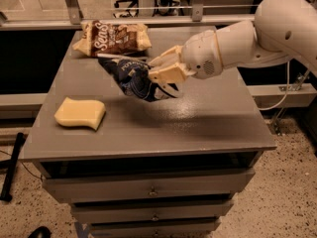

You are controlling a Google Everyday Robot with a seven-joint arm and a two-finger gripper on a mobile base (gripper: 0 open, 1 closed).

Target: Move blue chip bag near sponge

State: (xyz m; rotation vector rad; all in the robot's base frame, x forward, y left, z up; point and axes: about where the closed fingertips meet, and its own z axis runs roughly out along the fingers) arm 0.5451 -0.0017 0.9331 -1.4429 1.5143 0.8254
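Note:
The blue chip bag (130, 77) is dark navy foil with white lettering. It hangs in the air above the middle of the grey table (198, 118). My gripper (159, 79) is shut on the bag's right end, and my white arm reaches in from the right. The pale yellow sponge (80, 113) lies flat on the table near its front left corner. The bag is apart from the sponge, up and to its right.
A larger brown-and-cream chip bag (113, 38) lies at the table's back left. The table has drawers (148, 188) below its front edge. A rail and a black gap run behind the table; speckled floor lies on the right.

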